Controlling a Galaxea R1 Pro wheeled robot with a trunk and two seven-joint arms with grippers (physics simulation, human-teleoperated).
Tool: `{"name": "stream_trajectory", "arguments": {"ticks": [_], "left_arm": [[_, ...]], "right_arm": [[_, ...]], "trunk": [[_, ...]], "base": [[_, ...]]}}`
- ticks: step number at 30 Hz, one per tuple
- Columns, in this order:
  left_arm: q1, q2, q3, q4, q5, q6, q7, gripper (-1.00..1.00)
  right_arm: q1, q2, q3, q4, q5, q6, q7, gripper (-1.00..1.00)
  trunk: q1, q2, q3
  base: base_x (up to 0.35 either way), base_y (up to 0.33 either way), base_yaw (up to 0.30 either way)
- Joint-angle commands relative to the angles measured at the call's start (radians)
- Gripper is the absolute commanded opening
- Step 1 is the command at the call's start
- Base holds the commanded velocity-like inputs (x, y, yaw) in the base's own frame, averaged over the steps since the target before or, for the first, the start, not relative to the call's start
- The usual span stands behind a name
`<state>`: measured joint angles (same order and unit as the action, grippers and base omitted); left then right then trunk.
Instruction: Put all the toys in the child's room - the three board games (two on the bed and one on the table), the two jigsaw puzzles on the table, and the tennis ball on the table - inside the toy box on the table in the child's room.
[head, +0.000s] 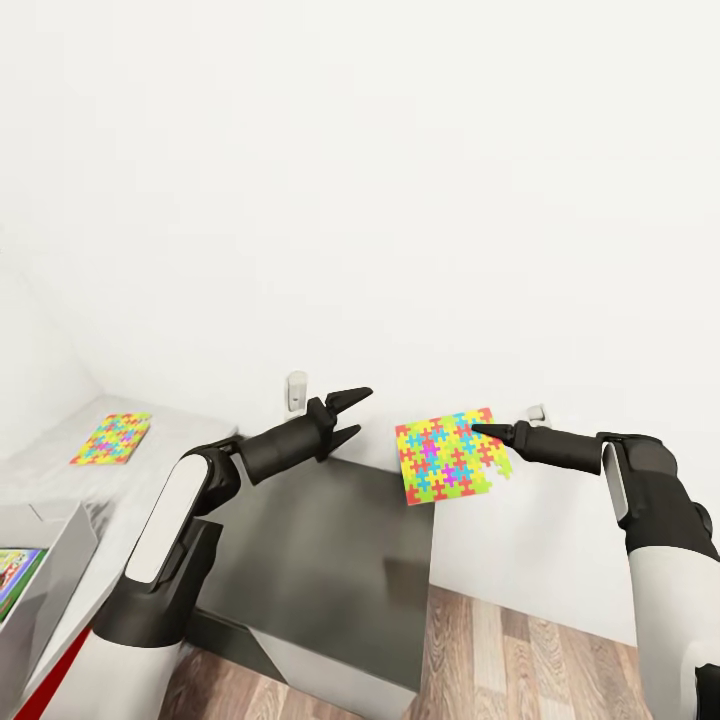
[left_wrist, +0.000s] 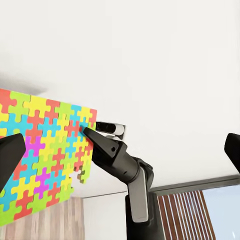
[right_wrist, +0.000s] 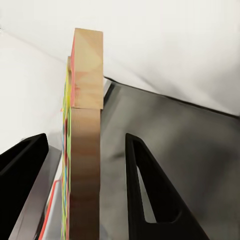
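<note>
The right tool pinches a flat, squarish jigsaw puzzle upright in the air above the dark wing of the surface, its bright interlocking face matte, its edge plain brown. The left tool gapes wide, empty. A second puzzle lies flat near the surface's far left corner.

Ahead of us we see a plain white wall taking up most of the head view. Two small white wall fittings sit low on it: one to the left, another to the right, which we also see in the left wrist view as a small white-and-black block. Low at the right, wood-plank floor meets the wall. In the left wrist view, we make out a dark frame and brown slats.
</note>
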<state>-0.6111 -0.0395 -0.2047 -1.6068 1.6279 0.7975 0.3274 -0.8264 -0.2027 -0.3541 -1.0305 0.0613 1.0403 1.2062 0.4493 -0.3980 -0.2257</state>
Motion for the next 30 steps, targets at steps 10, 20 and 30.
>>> {"name": "stream_trajectory", "arguments": {"ticks": [10,20,30], "left_arm": [[-0.001,0.000,0.000,-0.001,0.010,0.002,0.010,1.00],[-0.001,0.000,-0.002,-0.001,0.010,0.001,0.011,1.00],[0.016,0.000,0.003,-0.001,0.009,0.000,0.010,1.00]], "right_arm": [[-0.001,0.000,-0.002,0.000,0.006,0.007,0.007,-1.00],[0.007,0.004,-0.002,0.014,0.010,0.007,0.010,-1.00],[0.016,0.003,0.006,0.003,0.006,0.007,0.008,-1.00]], "trunk": [[0.001,-0.002,0.013],[0.001,-0.002,0.017],[0.001,-0.002,0.018]], "base": [[0.000,0.000,0.000],[0.000,0.000,0.000],[0.000,0.000,0.000]]}}
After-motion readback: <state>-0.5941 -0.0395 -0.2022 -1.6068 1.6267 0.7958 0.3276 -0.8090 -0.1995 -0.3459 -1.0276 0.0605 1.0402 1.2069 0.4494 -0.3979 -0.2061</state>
